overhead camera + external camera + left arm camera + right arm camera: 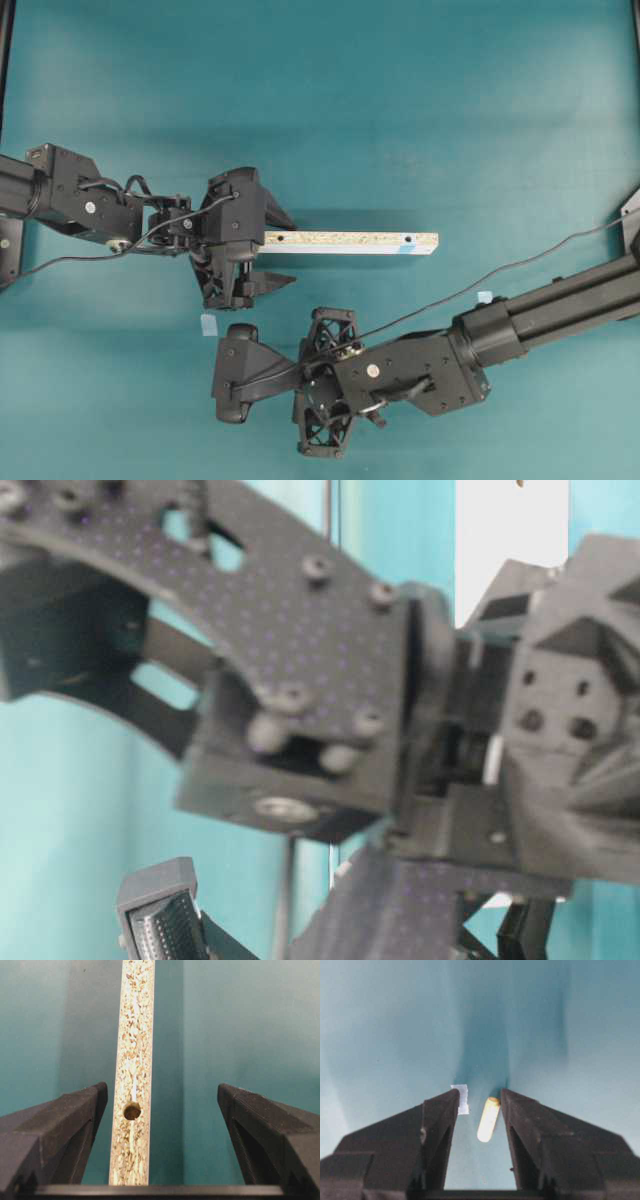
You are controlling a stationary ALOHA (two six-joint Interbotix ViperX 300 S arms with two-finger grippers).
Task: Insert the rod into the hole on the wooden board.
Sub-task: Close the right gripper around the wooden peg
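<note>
Rod [488, 1119]: lying loose on the teal table [385, 1035], between the right hand's [480, 1105] fingers, beside a pale tape square [461, 1098].
Right hand: fingers standing apart around the rod; contact is probably not yet made, though the gap is hard to judge.
Handling: looking light, stiff and smooth, so liable to roll; best pinched across its middle.
Wooden board [350, 243]: standing on edge, well apart from the rod.
Hole [409, 240]: blue-marked, near the far end, sitting empty; the plain hole [132, 1110] is holding nothing either.
Left hand [160, 1110]: fingers spread wide, straddling the board's near end.
</note>
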